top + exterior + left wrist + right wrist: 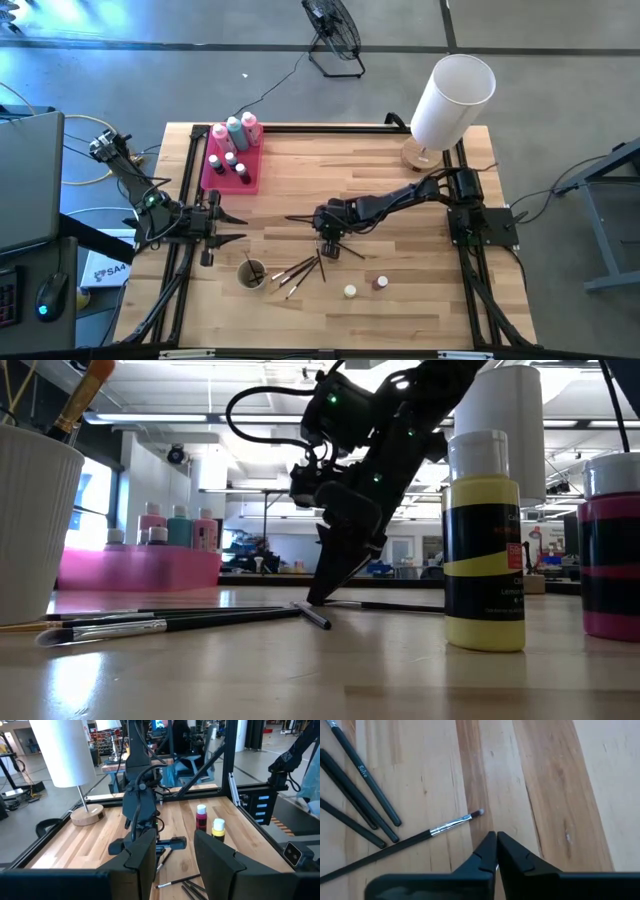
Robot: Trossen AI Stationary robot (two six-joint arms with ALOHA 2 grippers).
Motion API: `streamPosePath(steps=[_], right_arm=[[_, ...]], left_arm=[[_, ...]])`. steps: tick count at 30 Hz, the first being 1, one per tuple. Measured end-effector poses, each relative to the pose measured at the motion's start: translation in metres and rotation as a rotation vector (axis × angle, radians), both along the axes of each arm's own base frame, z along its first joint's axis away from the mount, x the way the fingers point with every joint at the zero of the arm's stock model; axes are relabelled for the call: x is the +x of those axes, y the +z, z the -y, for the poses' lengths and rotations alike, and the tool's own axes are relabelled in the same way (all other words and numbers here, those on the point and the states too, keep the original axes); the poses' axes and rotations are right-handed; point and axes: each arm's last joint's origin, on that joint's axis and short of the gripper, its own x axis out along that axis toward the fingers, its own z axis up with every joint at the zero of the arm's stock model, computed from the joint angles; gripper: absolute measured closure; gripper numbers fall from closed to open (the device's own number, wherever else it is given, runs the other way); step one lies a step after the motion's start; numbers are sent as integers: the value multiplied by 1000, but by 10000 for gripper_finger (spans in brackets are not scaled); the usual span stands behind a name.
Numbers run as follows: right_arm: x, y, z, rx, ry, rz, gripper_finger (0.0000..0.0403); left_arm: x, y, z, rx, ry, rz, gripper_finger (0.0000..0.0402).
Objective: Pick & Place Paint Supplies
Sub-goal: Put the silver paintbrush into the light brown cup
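We see the right gripper point(328, 249) lowered to the table near its middle, just beyond the scattered brushes point(300, 270), its jaws pressed together with a brush between them. In the right wrist view the closed fingertips point(496, 842) sit just beside another thin dark-handled brush point(410, 842) with a silver ferrule, apart from it. Four more dark brush handles point(362, 795) lie near that brush. A white cup point(251, 272) stands beside the brush pile. Two small paint bottles, a yellow one point(350, 291) and a magenta one point(381, 283), stand on the far side of the brushes from the cup. The pink tray point(232, 178) holds the pink and teal squeeze bottles point(234, 131) and small pots point(229, 163). The left gripper point(228, 228) waits between tray and cup, jaws partly spread, empty.
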Motion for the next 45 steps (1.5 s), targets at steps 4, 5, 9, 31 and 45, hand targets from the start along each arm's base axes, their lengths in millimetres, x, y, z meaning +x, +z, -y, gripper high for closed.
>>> streamPosePath(steps=[4, 5, 9, 31, 45], right_arm=[[0, 0, 0, 11, 2, 1, 399], [0, 1, 2, 17, 1, 2, 399], [1, 3, 3, 40, 9, 17, 399], [-8, 96, 13, -28, 72, 349, 399], [-29, 197, 15, -187, 132, 848, 399]], left_arm=[[0, 0, 0, 0, 0, 0, 270], [0, 0, 0, 0, 0, 0, 270], [0, 0, 0, 0, 0, 0, 270], [0, 0, 0, 0, -1, 0, 270], [3, 1, 1, 7, 56, 15, 270]])
